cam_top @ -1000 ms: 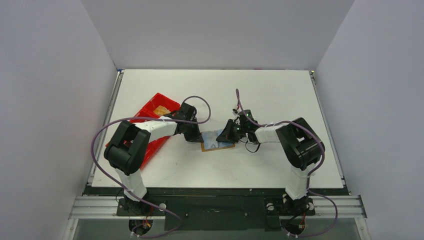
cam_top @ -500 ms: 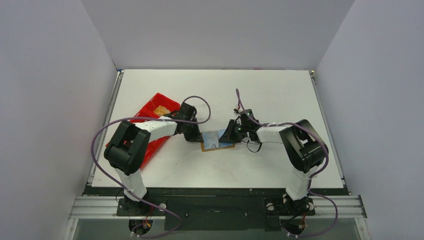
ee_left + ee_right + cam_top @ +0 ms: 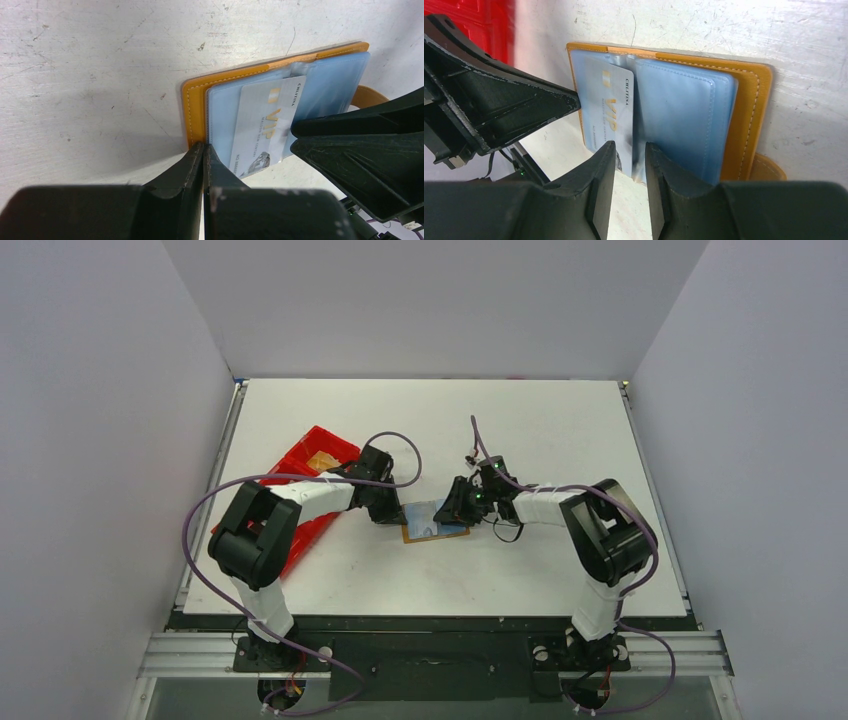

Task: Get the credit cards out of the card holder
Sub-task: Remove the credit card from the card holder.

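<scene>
Card holder (image 3: 192,107) flanked by left end effector (image 3: 203,150), right end effector (image 3: 630,150), near side free

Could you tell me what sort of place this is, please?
Probably a robotics lab cell: a scuffed white table boxed in by plain grey walls, with two arms bolted to a metal rail.

A: Top view: can't separate credit card (image 3: 428,516) from card holder (image 3: 436,530). Too small, half under left gripper (image 3: 392,512) and right gripper (image 3: 455,510).
B: Left wrist: losing holder's lower right corner behind right gripper fingers (image 3: 350,120). Can't read card's fine print.
A: Right wrist: red tray (image 3: 469,20) blurred, cropped top-left. Strap tab (image 3: 769,170) cut by own finger.
B: More cards in sleeves (image 3: 684,115)? Can't tell.
</scene>
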Available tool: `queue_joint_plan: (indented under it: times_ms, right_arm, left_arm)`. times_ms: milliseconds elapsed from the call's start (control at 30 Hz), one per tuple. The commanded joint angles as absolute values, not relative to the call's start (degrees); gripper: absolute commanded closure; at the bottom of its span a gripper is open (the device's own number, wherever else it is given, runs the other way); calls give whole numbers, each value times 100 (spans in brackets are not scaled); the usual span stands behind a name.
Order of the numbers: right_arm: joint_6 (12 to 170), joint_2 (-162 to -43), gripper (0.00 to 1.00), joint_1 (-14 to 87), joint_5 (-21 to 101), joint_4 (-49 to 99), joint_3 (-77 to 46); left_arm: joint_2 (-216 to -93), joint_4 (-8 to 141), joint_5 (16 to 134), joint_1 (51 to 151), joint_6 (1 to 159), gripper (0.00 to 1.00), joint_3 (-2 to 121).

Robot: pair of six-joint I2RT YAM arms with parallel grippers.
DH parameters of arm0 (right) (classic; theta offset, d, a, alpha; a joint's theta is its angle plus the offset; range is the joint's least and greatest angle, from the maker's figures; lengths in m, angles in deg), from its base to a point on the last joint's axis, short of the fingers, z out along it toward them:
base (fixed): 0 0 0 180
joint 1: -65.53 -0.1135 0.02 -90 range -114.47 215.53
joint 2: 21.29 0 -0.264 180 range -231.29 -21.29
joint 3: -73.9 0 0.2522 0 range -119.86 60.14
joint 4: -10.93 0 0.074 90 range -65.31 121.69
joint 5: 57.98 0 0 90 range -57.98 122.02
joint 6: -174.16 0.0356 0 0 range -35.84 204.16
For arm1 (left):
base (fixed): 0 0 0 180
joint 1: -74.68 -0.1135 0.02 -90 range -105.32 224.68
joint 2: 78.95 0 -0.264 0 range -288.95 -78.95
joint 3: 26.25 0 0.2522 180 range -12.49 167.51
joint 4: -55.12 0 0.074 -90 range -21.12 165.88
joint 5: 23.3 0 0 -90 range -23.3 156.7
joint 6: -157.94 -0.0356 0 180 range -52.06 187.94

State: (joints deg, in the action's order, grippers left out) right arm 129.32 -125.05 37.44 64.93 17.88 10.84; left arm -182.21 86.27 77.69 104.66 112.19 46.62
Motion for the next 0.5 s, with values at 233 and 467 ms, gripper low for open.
queue_joint_plan:
  times_ms: [233, 467]
  right_arm:
    - [13051, -12908, 73, 3675, 6393, 1621, 938]
    - [13193, -13046, 73, 3617, 6372, 1475, 964]
  left_arm:
    - [-18487, 8892, 7501, 10443, 10988, 100, 4702]
    - [-18500, 8876, 7510, 10457, 10993, 100, 4710]
